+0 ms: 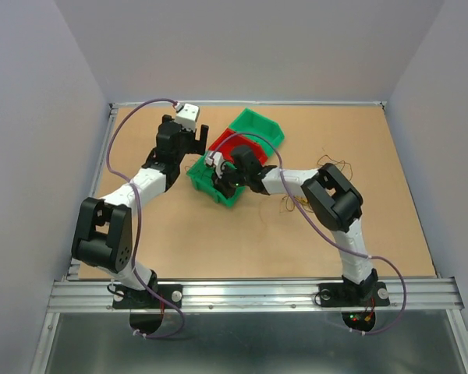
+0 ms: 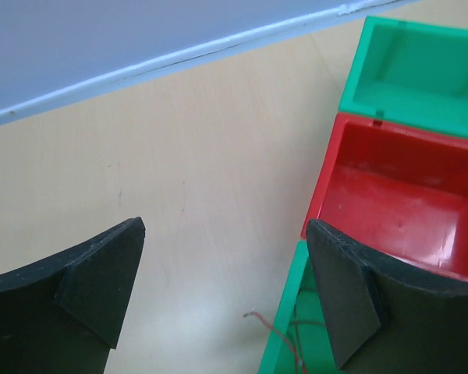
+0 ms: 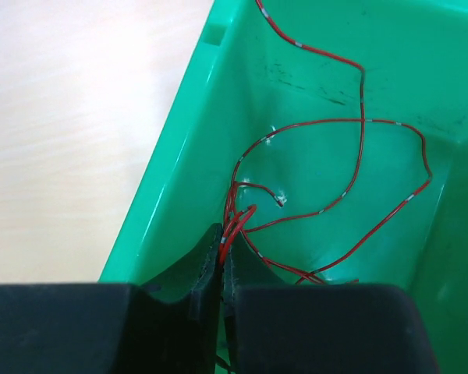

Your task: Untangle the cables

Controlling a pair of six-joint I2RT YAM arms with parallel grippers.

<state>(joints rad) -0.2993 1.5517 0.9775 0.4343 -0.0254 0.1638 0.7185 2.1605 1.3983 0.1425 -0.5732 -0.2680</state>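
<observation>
Found right gripper point(image 3: 221, 251) down inside near green bin point(image 3: 183, 148), jaws pressed together on a bunched loop of red cable point(image 3: 362, 109). Traced rest of that cable in slack curves over the bin floor, one run climbing toward the far rim. Noted left gripper point(image 2: 225, 234) spread wide, holding nothing, hovering over bare table point(image 2: 179, 156) just beside red bin point(image 2: 405, 202), far green bin point(image 2: 421, 70) behind it. Spotted short red end point(image 2: 253, 315) poking over the near bin's edge, between the left fingers in the left wrist view; could not tell whether same strand. Logged loose cables point(image 1: 331, 165) as thin curly strands on the table by the right arm's elbow, well apart from the bins.

Judged step in hand: letting pinched cable go into the near green bin. Advised slow, straight lift of the emptied jaws, watching for loops snagging on them or tightening across each other. Considered bracing the bin with the left gripper against dragging. Recommended laying strand flat, away from the other strands
</observation>
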